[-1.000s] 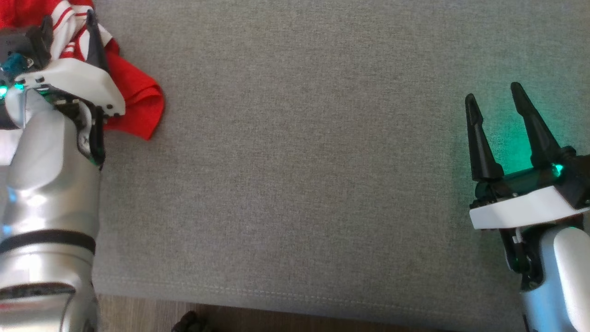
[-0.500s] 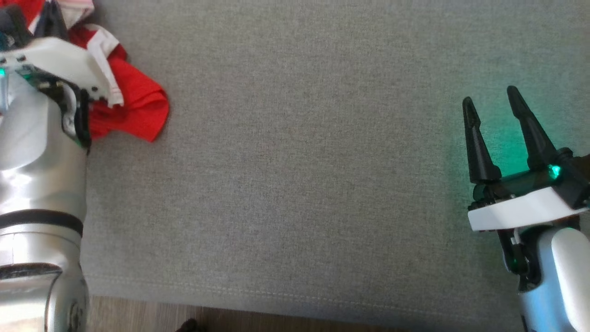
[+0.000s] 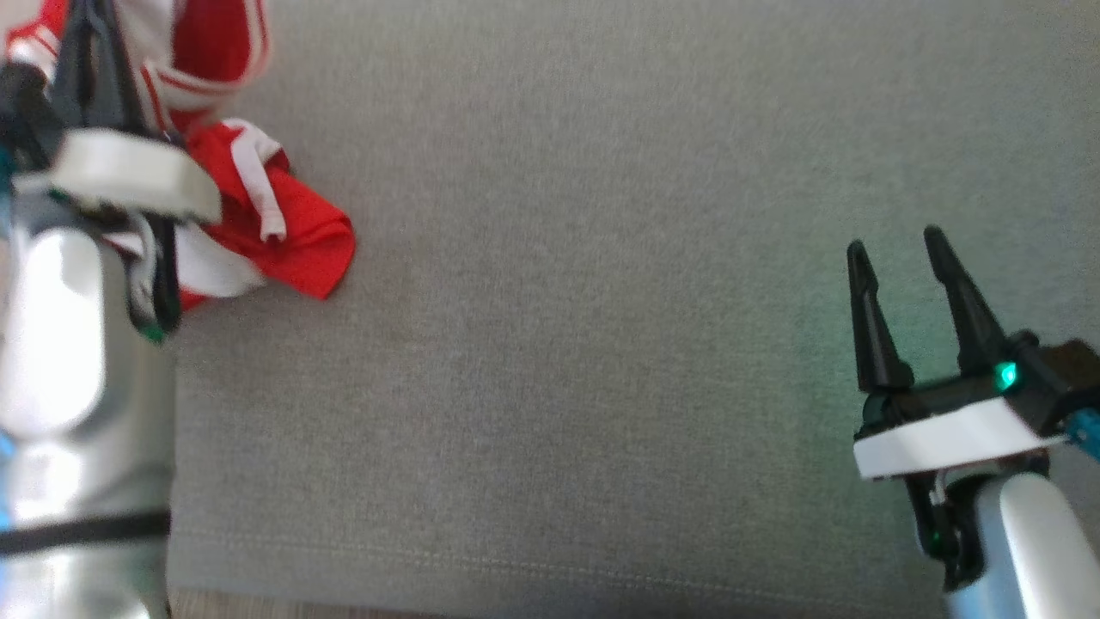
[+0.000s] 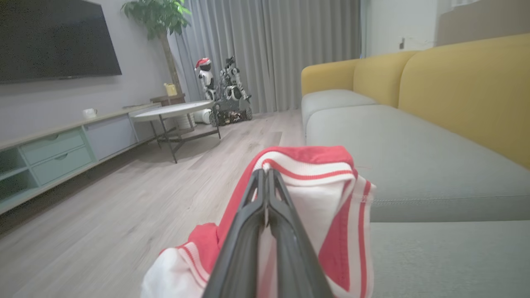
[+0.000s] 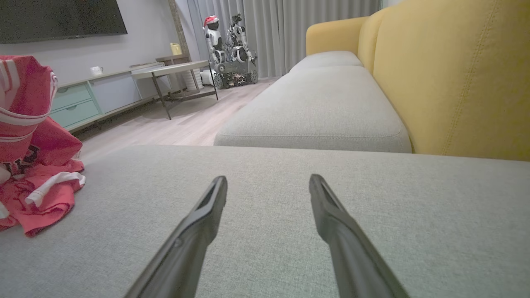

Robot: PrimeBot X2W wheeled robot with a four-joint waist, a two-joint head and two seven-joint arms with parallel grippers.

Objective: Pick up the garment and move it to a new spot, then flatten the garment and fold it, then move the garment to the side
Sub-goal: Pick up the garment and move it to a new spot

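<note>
The garment (image 3: 284,232) is a red jersey with white striped trim, bunched at the far left of the grey sofa seat (image 3: 559,301). My left gripper (image 3: 86,34) is shut on a fold of it and holds that part up off the seat, while the lower part still trails on the cushion. In the left wrist view the closed fingers (image 4: 265,207) pinch the striped cloth (image 4: 327,198). My right gripper (image 3: 894,249) stands open at the right, low over bare cushion, nothing between its fingers (image 5: 207,215). The right wrist view shows the garment (image 5: 33,165) hanging at the left.
The cushion's front seam (image 3: 516,567) runs along the bottom, with wooden floor beyond. A yellow backrest (image 5: 455,74) lines the sofa. Across the room stand a round table (image 4: 174,111), a low cabinet (image 4: 54,149) and a plant (image 4: 161,25).
My left gripper has risen with the garment, lifting its upper part off the seat. The head camera has shifted, so the whole picture sits lower. The right gripper stays open.
</note>
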